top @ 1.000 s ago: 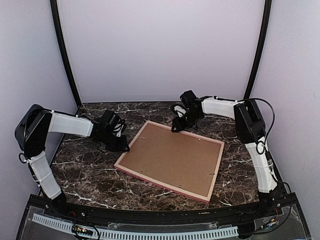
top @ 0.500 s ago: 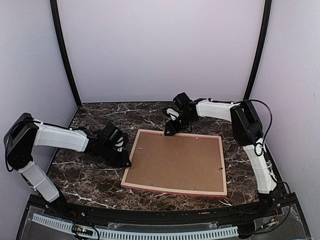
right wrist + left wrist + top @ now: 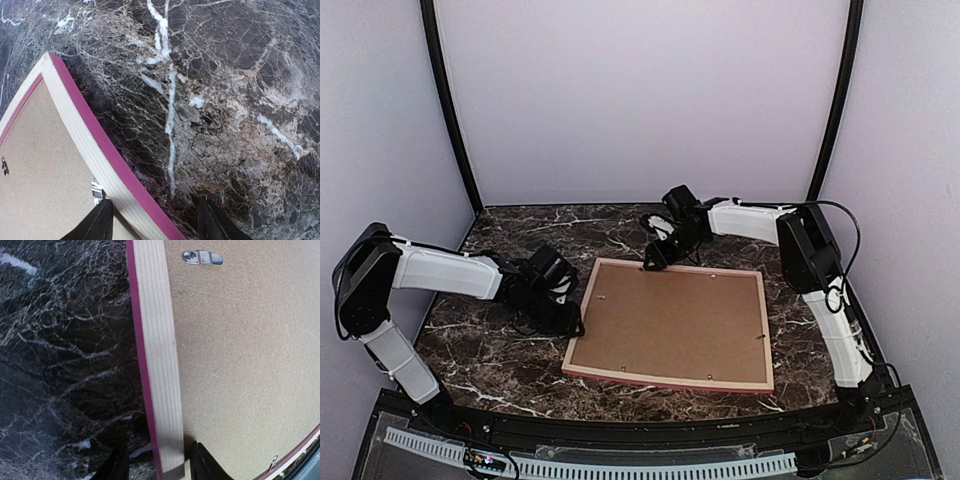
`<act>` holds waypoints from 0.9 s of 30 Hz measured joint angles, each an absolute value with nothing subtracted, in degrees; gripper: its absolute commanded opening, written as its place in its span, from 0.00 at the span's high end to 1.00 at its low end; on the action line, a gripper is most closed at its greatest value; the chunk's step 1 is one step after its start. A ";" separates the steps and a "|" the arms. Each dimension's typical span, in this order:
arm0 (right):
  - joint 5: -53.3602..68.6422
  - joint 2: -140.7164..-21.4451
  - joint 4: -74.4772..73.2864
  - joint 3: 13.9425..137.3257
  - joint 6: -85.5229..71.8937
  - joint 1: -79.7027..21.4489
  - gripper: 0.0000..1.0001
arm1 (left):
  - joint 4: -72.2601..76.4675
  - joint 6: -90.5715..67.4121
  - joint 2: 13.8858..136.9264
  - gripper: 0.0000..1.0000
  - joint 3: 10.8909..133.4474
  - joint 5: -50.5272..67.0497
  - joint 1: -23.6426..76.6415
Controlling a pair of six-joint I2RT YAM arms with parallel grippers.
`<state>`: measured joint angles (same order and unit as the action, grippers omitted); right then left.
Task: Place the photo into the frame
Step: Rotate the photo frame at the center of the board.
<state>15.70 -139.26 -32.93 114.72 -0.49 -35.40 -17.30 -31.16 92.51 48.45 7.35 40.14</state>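
The frame (image 3: 665, 380) lies face down on the marble table, its tan wood back up and its pink-red edge showing. A brown backing board (image 3: 670, 322) fills it. The photo is hidden from every view. My left gripper (image 3: 575, 325) is at the frame's left rail near the front corner. In the left wrist view it (image 3: 159, 460) is open and straddles the rail (image 3: 157, 350), with a gap on the outer side. My right gripper (image 3: 650, 263) is at the far rail near the far-left corner. It (image 3: 152, 207) is open, with the rail (image 3: 75, 120) by its inner finger.
Small metal turn clips (image 3: 202, 257) hold the backing board (image 3: 245, 365) along the rails. Dark marble table (image 3: 500, 350) surrounds the frame. Pale enclosure walls stand behind and on both sides. A black ledge runs along the near edge.
The frame has turned from a diagonal lie to square with the table's front edge. Both arms swung with it. The left jaws have opened off the rail, and the right jaws widened slightly.
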 measured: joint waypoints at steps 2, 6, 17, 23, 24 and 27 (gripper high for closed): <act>15.62 -139.74 -32.77 115.50 -0.47 -35.64 0.42 | -17.78 -30.74 93.45 0.56 49.56 7.03 40.14; 15.66 -140.53 -32.67 116.64 -0.47 -36.07 0.41 | -18.15 -30.13 94.80 0.56 51.24 6.59 40.14; 17.12 -140.68 -31.97 116.46 1.80 -37.28 0.40 | -18.35 -29.56 95.83 0.56 52.42 6.37 40.14; 16.91 -140.03 -29.93 114.58 3.86 -37.52 0.42 | -18.37 -29.56 95.94 0.56 52.49 6.35 40.14; 16.88 -140.03 -29.91 114.58 4.03 -37.52 0.43 | -18.37 -29.56 95.98 0.56 52.51 6.35 40.14; 16.73 -139.76 -29.45 114.08 4.03 -37.52 0.43 | -18.39 -29.54 96.01 0.56 52.60 6.33 40.14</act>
